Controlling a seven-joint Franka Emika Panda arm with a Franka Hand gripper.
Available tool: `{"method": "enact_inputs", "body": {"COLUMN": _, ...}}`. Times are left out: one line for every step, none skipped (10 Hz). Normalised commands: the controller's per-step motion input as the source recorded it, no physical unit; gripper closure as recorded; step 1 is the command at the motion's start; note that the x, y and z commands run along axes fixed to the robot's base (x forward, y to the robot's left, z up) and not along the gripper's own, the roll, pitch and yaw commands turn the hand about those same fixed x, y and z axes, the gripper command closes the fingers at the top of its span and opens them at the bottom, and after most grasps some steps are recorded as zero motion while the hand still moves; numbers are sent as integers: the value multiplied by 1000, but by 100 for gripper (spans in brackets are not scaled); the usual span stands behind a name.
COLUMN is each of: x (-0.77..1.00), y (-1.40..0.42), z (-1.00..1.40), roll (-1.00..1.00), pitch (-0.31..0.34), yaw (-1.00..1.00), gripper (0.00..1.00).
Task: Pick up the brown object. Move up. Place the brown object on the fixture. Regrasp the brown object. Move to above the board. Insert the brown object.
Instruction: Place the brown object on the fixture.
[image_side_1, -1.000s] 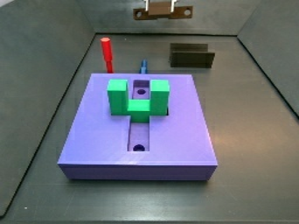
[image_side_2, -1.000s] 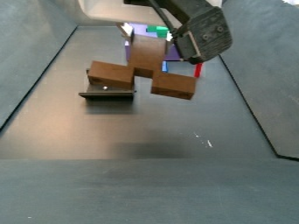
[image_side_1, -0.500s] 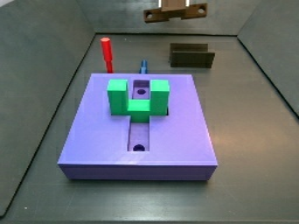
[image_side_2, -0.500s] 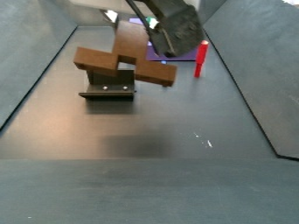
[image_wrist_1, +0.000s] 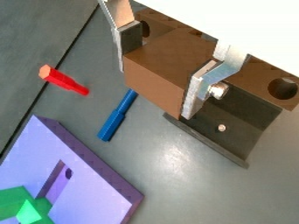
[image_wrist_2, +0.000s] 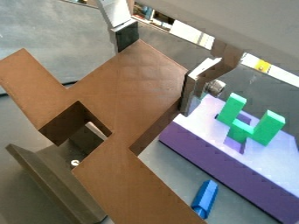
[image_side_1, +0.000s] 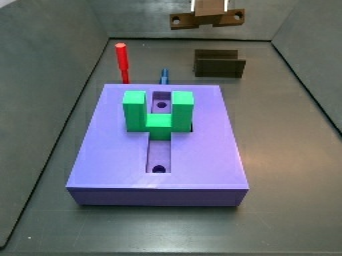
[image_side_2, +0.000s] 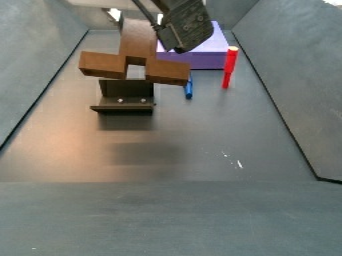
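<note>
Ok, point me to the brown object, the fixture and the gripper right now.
brown object (image_side_2: 120, 64): side view, on its cross arm above the fixture.
fixture (image_side_2: 123, 96): side view, on its dark front face.
gripper (image_wrist_1: 170, 61): wrist view, midway between the fingertips, jaws shut on the brown object.

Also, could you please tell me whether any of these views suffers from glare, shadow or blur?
In a side view the brown object, held in the end effector, casts a soft shadow on the floor; in a wrist view the silver fingers glare brightly; nothing looks noticeably blurred.
</note>
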Motion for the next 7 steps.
{"method": "enact_inputs", "body": {"x": 409, "y": -34, "z": -146, "roll": -74, "pitch": 66, "yaw": -89, "gripper": 100}}
{"method": "enact_inputs", "body": {"x": 357, "y": -11, "z": -111, "roll": -126, "pitch": 89, "yaw": -46, "gripper": 100}}
{"method": "enact_inputs", "body": {"x": 0, "y": 0, "z": -83, "roll": -183, "pitch": 0, "yaw": -9, "gripper": 100}}
{"method": "enact_inputs", "body": {"x": 0, "y": 0, "z": -11, "roll": -97, "pitch": 0, "yaw": 0, "gripper": 100}}
{"method": "enact_inputs", "body": {"x": 0, "y": 0, "z": 0, "roll": -231, "pitch": -63, "yaw": 0, "gripper": 100}}
{"method": "enact_inputs", "body": {"x": 69, "y": -49, "z": -57, "roll": -440, "pitch": -117, "yaw": 0, "gripper": 100}}
{"method": "enact_inputs", "body": {"x": 94, "y": -237, "z": -157, "roll": -354, "pitch": -160, "yaw": 0, "gripper": 100}}
